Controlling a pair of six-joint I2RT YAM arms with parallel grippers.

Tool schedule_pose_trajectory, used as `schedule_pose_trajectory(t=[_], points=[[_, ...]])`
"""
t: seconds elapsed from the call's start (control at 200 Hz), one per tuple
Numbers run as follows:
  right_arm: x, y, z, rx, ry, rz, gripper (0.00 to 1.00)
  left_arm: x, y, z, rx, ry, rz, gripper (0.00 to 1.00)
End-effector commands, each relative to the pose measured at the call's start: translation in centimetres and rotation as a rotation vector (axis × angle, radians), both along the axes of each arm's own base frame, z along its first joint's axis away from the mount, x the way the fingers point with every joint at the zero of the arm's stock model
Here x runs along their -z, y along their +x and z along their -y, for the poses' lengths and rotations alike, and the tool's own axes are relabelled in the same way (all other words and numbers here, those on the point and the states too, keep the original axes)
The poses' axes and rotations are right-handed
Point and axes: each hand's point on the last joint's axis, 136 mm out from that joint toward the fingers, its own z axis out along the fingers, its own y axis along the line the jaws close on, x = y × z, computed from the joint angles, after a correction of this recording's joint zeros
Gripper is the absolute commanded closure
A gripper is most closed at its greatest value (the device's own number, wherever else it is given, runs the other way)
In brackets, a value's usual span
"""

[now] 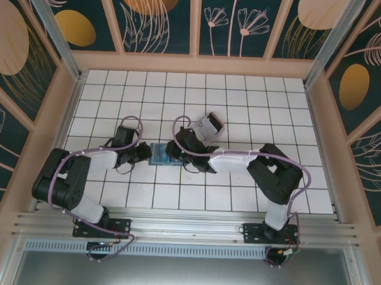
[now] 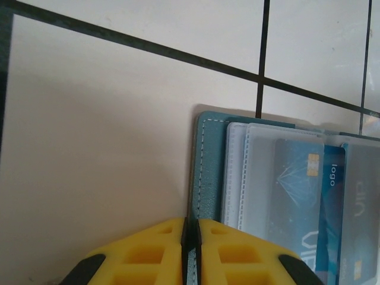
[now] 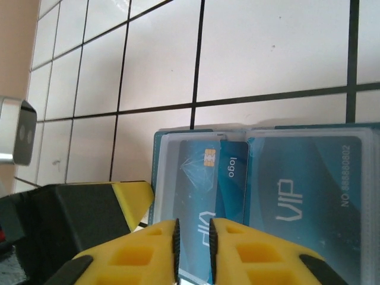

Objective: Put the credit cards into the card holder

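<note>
Jaws on the left arm are pressing together at the bottom centre of the left wrist view. Their yellow fingers (image 2: pixel 148 258) are leaving only a thin slit, and the stitched teal edge of the card holder (image 2: pixel 208 172) is running straight down into it, so the left jaws are gripping that cover. From there the holder is spreading open toward the right of the frame, showing clear sleeves and a blue card (image 2: pixel 297 196) marked "logo".

In the right wrist view the right jaws are standing at the bottom centre with a narrow gap between their fingers (image 3: pixel 136 255). The blue card (image 3: pixel 202 190) is lying face up just above them and showing through the gap. I cannot tell whether they are gripping it or merely resting against it. That card is sitting partly in the holder's left sleeve, and a second card (image 3: pixel 303 190) marked "VIP" is lying in the sleeve to its right.

From above, the card holder (image 1: pixel 158 155) is lying open on the white tiled bench (image 1: pixel 244 100) at mid-frame between both sets of jaws, with a clear box (image 1: pixel 210 124) up and to its right.
</note>
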Motion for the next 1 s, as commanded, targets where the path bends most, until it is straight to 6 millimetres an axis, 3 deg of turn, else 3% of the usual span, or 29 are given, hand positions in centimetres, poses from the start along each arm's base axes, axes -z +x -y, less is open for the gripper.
schedule_pose_trajectory(t=[0.0, 0.32, 0.621, 0.816, 0.996], points=[[0.6, 0.6, 0.3, -0.017, -0.049, -0.003, 0.84, 1.6, -2.7, 0.6, 0.041, -0.014, -0.103, 0.84], [3.8, 0.9, 0.6, -0.023, -0.113, -0.07, 0.87, 1.7, -2.9, 0.5, 0.042, -0.012, -0.107, 0.84], [5.3, 0.8, -0.9, -0.071, -0.123, -0.109, 0.87, 2.0, -3.1, 0.5, 0.04, -0.017, -0.114, 0.84], [5.4, 0.4, -2.6, -0.114, -0.109, -0.124, 0.87, 2.0, -3.0, 0.6, 0.04, -0.022, -0.111, 0.84], [4.1, 0.1, -3.6, -0.153, -0.037, -0.124, 0.87, 1.8, -2.8, 0.7, 0.045, -0.023, -0.109, 0.83]])
